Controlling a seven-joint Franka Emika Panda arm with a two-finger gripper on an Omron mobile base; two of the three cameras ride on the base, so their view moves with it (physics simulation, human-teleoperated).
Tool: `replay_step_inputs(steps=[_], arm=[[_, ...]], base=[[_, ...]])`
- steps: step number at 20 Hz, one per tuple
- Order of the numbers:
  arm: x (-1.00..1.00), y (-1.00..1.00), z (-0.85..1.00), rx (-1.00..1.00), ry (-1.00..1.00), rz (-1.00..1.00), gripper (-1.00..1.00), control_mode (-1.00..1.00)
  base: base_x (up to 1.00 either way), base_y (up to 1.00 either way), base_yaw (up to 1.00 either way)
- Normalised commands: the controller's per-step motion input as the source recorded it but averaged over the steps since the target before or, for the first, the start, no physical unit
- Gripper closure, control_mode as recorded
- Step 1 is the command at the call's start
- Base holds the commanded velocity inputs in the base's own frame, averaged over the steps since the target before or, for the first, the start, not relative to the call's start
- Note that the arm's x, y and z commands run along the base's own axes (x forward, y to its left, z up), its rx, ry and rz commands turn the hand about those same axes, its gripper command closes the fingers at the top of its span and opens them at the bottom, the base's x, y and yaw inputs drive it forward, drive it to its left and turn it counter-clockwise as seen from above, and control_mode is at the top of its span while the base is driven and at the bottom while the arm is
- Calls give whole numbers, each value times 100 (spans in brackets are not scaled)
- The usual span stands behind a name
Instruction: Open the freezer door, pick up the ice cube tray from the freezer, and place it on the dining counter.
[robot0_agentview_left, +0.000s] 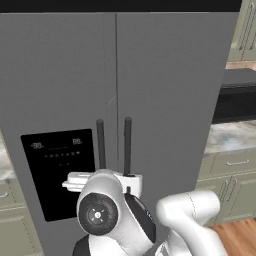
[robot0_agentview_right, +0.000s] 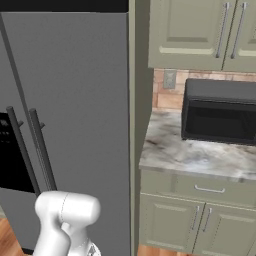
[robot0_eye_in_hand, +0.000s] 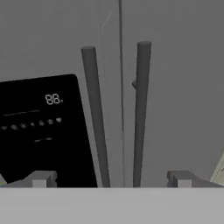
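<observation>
I find open air between my end effector (robot0_eye_in_hand: 111, 180) and the freezer door (robot0_eye_in_hand: 48, 39). Two dark bar handles (robot0_eye_in_hand: 95, 118) stand centre frame, a narrow gap between them.

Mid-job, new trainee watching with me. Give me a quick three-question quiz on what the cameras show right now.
1. True or false: the freezer door is shut.
2. Which bar belongs to the door with the black dispenser panel: A) the freezer handle, beside the panel, or B) the other handle?
3. Is the gripper open or shut, and is it touching a bar?

Key: 1 true. 2 A. 3 Open, short of both bars, touching neither.
</observation>
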Motion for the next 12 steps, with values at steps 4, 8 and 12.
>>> replay_step_inputs(steps=[4, 8, 12], arm=[[89, 19, -13, 7, -35, 1, -100, -100], [61, 29, -12, 0, -23, 0, -100, -100], [46, 16, -10, -2, -14, -1, -100, -100]], base=[[0, 0, 0], [0, 0, 0], [0, 0, 0]])
